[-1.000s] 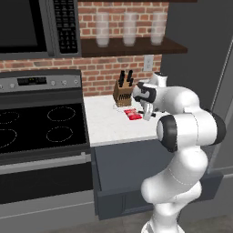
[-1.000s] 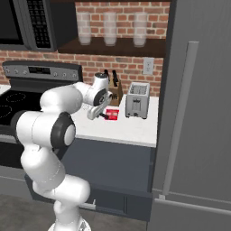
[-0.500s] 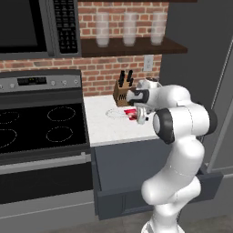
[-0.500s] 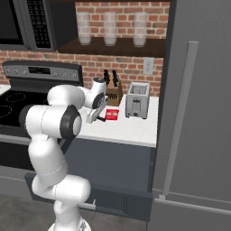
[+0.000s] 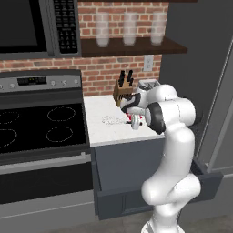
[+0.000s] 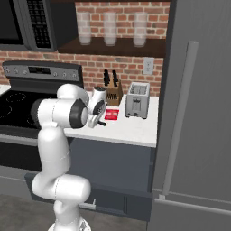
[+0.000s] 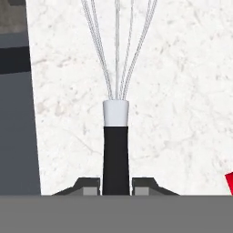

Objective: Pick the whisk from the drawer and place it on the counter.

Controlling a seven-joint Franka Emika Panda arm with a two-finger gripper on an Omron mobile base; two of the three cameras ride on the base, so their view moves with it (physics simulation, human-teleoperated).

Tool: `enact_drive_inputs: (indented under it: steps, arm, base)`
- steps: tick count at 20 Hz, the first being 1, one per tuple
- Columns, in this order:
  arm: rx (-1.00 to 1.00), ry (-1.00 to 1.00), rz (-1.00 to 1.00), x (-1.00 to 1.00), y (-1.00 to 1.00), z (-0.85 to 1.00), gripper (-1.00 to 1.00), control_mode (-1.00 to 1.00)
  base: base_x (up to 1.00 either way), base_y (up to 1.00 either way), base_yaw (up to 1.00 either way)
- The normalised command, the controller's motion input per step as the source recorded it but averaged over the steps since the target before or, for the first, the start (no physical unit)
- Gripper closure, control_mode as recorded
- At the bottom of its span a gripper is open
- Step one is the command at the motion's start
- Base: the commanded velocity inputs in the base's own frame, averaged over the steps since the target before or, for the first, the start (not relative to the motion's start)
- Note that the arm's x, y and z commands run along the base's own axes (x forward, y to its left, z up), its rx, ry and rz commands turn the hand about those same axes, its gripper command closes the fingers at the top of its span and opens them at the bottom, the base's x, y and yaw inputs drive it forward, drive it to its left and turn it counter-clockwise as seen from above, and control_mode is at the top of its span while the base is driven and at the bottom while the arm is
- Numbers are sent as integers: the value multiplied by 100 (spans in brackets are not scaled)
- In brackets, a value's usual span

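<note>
- Left base view: the white arm bends forward over the flat white stone-like counter (image 5: 102, 129) and its gripper (image 5: 134, 119) hangs low above the slab. The small wire whisk with a slim black handle (image 5: 112, 120) reaches leftward from the hand, its silvery loops just over or on the counter; I cannot tell here whether they touch. Behind the hand stands a wooden knife block with black-handled knives (image 5: 123, 91), and beside it a silver toaster (image 5: 146, 84) shows partly behind the arm. Below the counter the wide dark grey drawer (image 5: 150, 195) stands pulled out. To the left lies the black glass stovetop with ring outlines (image 5: 43, 127), with a dark microwave (image 5: 32, 27) above it. Three clear glasses (image 5: 129, 28) stand on a dark wooden shelf (image 5: 136, 45) against the brick wall. The range's panel markings are too small to read.
- Right base view: the gripper (image 6: 97, 121) sits at the counter's (image 6: 131, 128) left part, near a small flat red item (image 6: 112, 114) lying before the knife block (image 6: 113, 92). The toaster (image 6: 137, 100) stands right of the block. The open drawer (image 6: 115, 198) juts out below. A tall grey refrigerator door (image 6: 198, 108) takes the right side.
- Hand view: the two dark fingers (image 7: 89, 185) stand just clear of the whisk's (image 7: 116, 150) black handle on both sides, not holding it. A pale collar joins handle to wire loops, which fan away over the white counter (image 7: 182, 91).
</note>
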Motion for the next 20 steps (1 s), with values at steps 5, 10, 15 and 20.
enact_drive_inputs:
  steps: [5,10,15,20]
  arm:
    - [0,0,1,23,9,-38,-100,-100]
    - [0,-8,0,-4,0,-4,-100,-100]
    - [0,-21,0,-40,0,48,-100,-100]
    - [0,-29,0,-94,0,77,-100,-100]
  base:
    - [0,0,0]
    - [0,0,0]
    - [0,0,0]
    - [0,0,0]
